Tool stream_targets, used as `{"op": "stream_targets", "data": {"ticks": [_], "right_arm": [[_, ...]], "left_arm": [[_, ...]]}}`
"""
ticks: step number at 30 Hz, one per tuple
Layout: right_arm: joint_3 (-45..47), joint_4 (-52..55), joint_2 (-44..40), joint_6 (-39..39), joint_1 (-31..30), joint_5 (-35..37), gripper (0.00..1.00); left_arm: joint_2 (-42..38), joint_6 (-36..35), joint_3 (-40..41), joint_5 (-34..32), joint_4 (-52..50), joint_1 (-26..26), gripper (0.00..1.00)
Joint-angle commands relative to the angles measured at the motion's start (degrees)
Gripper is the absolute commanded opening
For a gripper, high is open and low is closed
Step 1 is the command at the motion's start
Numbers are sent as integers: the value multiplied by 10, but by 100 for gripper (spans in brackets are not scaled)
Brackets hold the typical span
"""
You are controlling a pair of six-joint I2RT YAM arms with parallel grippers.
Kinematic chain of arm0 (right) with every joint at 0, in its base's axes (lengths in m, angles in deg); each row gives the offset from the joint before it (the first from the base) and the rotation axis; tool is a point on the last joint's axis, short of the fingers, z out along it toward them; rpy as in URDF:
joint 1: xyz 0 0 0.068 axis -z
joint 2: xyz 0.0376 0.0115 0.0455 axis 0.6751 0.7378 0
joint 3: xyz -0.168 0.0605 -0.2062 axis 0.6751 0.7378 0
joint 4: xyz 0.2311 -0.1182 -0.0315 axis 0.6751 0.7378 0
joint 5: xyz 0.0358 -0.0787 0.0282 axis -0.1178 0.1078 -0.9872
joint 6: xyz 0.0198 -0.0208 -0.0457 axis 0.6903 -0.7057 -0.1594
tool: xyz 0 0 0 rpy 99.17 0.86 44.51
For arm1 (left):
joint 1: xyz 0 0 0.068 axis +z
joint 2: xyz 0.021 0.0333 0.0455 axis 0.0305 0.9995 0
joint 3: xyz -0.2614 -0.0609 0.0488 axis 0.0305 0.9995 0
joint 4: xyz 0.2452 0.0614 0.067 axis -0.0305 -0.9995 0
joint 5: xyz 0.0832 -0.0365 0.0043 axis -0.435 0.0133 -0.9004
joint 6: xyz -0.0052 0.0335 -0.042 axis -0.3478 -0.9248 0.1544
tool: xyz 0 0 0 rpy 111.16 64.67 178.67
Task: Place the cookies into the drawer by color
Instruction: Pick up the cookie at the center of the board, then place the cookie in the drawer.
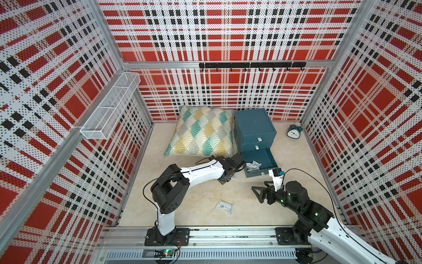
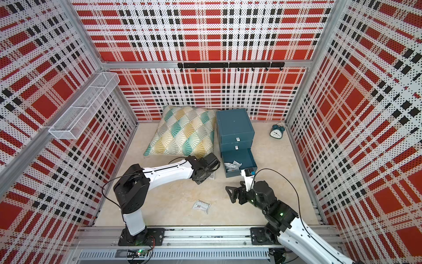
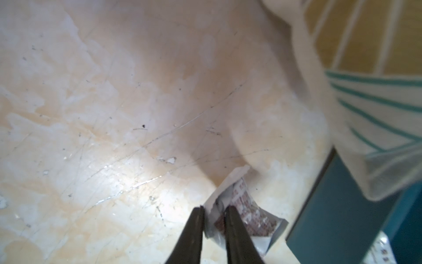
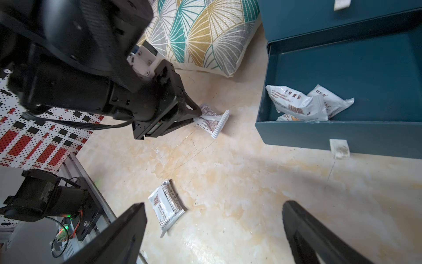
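Beige floor [image 1: 194, 194] bears the drawer [image 1: 253, 128] within plaid walls [image 1: 228, 34].

Five white cookies [image 4: 294, 102] are showing: three are lying in the open bottom drawer [image 4: 365, 68], and two are sitting outside it on the table [image 4: 251, 182]. One three-drawer chest [image 1: 253, 128], one cushion [image 1: 203, 132], one clock [image 1: 294, 132] and one wire basket [image 1: 109, 109] are also showing.

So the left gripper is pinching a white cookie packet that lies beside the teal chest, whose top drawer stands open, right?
Not the top drawer: it is the bottom drawer of the teal chest that stands open, as both top views show. The left gripper does pinch a white cookie packet beside the chest.
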Motion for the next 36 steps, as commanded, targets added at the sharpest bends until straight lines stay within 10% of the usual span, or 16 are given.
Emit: {"op": "stream_targets", "data": {"ticks": [1,25,36], "right_arm": [[-4,13,-10,20,-4,33,100],[-15,87,-90,101,-5,182,100],[-20,87,-84,100,-4,162,100]], "left_arm": [[-24,-22,-42,-40,-10,-15,21],[80,-295,-228,-83,249,-77,25],[35,-367,-174,-64,328,-91,78]]}}
